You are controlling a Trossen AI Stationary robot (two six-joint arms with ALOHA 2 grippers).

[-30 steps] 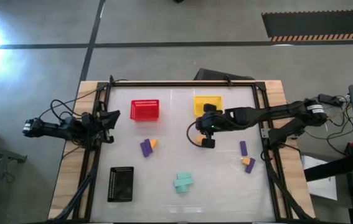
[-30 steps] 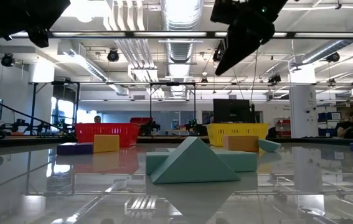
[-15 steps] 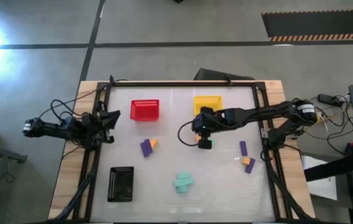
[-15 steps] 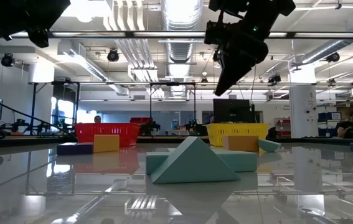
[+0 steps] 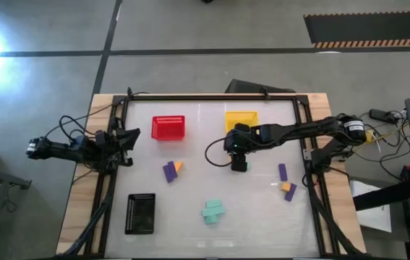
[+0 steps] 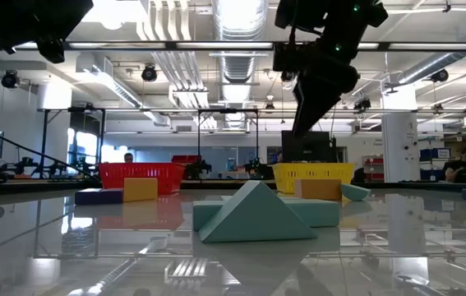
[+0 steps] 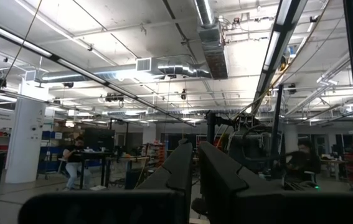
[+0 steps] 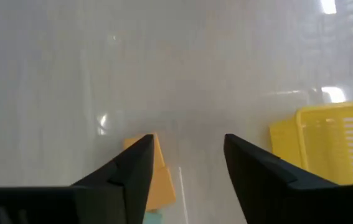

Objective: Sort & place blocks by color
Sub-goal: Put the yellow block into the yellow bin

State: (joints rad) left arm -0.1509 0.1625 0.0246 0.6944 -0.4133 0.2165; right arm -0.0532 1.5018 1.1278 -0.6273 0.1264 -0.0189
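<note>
High view: the right hand (image 5: 239, 165) hangs over the middle of the tabletop (image 5: 190, 217), just in front of the yellow basket (image 5: 241, 119), with something teal at its tip; whether that piece is held cannot be told here. The left hand (image 5: 131, 136) waits at the left edge, near the red basket (image 5: 168, 127). Loose blocks remain: a purple block (image 5: 168, 172) touching an orange block (image 5: 178, 167) at centre-left, teal blocks (image 5: 213, 211) toward the front edge, and a purple-and-orange pair (image 5: 286, 186) near the right edge. A black basket (image 5: 140, 214) lies at the front left. Low view: the right hand hovers well above the surface; a teal wedge (image 6: 255, 215) sits nearest the camera. Left wrist view: its fingers (image 7: 188, 171) are pressed together, holding nothing. Right wrist view: the fingers (image 8: 132, 165) stand apart over an orange piece (image 8: 156, 177) with a teal edge below it. By my reading, most of the sorting is still ahead.
</note>
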